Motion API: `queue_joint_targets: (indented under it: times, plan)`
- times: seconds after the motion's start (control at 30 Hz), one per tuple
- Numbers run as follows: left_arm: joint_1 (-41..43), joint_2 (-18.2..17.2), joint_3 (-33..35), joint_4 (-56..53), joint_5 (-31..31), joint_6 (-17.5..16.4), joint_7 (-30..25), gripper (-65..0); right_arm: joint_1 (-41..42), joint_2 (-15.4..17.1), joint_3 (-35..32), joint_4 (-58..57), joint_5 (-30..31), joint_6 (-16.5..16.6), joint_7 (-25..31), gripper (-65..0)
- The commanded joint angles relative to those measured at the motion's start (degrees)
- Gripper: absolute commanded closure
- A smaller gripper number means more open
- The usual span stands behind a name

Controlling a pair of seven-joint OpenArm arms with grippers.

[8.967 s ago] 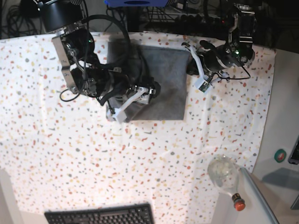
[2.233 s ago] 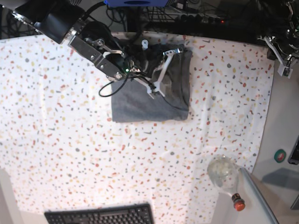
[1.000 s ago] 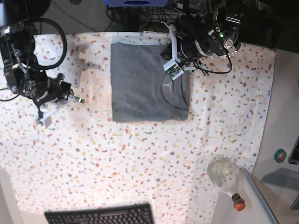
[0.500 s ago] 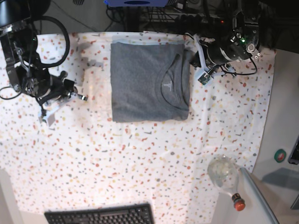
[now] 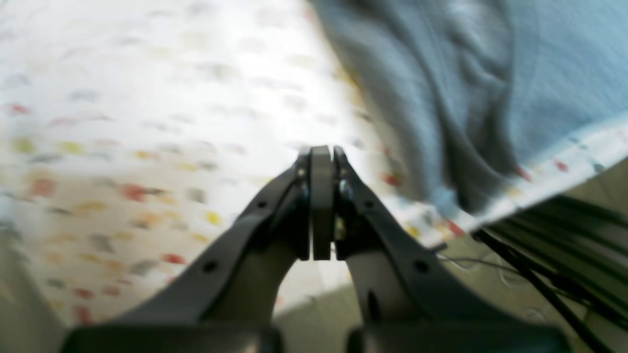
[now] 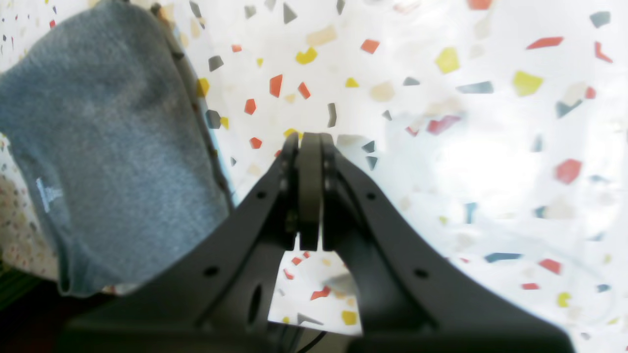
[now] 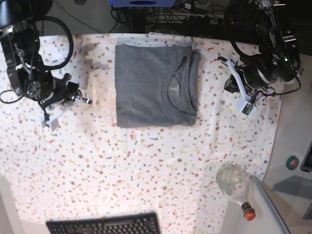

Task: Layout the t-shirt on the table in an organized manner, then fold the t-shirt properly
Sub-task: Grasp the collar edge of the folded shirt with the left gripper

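The heather-grey t-shirt [image 7: 156, 85] lies folded into a neat rectangle at the back middle of the speckled table [image 7: 146, 165], neckline and pale mark facing up. My left gripper [image 7: 228, 84] is shut and empty, hovering over the cloth to the right of the shirt. In the left wrist view, motion-blurred, the shut jaws of the left gripper [image 5: 321, 149] point past the t-shirt [image 5: 441, 73] near the table edge. My right gripper [image 7: 84, 100] is shut and empty, left of the shirt. The right wrist view shows the right gripper [image 6: 310, 137] over bare table [image 6: 441, 147], the t-shirt [image 6: 98, 162] to its left.
A clear glass bottle [image 7: 233, 180] with an orange cap lies near the table's front right corner. A black keyboard [image 7: 105, 225] sits at the front edge. A plain grey side surface [image 7: 292, 146] borders the right. Dark cables [image 7: 195, 17] run behind the back edge.
My left gripper has swung from above the shirt's collar to the right, off the shirt and out over bare cloth. The right arm has moved left, off the shirt. The shirt now lies neckline up.
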Motion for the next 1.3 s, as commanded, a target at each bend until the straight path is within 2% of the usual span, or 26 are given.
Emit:
queue_joint_targets:
  times: [0.0, 0.07, 0.17, 0.37, 0.5, 0.63, 0.77, 1.03, 1.27]
  plan:
    - [-0.48, 0.36, -0.18, 0.18, -1.13, -0.52, -0.59, -10.0, 0.79, 0.76, 0.35, 0.13, -0.06, 0.43, 0.49, 0.0]
    - [-1.27, 1.06, -0.18, -1.57, -1.13, -0.52, -0.59, -36.5, 0.88, 0.76, 0.35, -0.84, -0.06, 0.43, 0.49, 0.0]
    - [-1.89, 1.50, 0.53, -5.35, -1.39, -0.52, -0.67, -64.2, 0.88, 0.76, 0.35, -2.33, -0.06, 0.52, 0.49, 0.0]
    - [-3.82, 3.96, 0.44, -14.14, -1.39, -0.52, -0.94, -65.0, 0.71, 0.76, 0.35, -3.74, -0.06, 0.61, 0.49, 0.0]
    - [-4.09, 5.54, 0.70, -16.61, -1.48, -0.52, -5.77, -65.0, 0.71, 0.76, 0.35, -3.74, -0.06, 0.61, 0.49, 0.0]
    - [-4.35, 6.86, 0.00, -18.63, -3.59, -0.52, -5.86, -65.0, 0.71, 0.76, 0.26, -3.74, -0.06, 0.61, 0.49, 0.0]
    - [-4.18, 6.07, 0.00, -18.98, -12.38, -0.52, -5.77, -65.0, 0.71, 0.76, 0.26, -3.74, -0.06, 0.61, 0.49, 0.0]
    - [-4.88, 7.04, -0.09, -22.50, -12.47, -0.52, -6.30, -65.0, 0.71, 0.76, 0.26, -3.74, -0.06, 0.61, 0.49, 0.0]
    - [-4.97, 7.13, 0.61, -27.77, -12.03, -0.52, -9.55, -65.0, 0.71, 0.85, 0.26, -3.74, -0.06, 0.61, 0.49, 0.0]
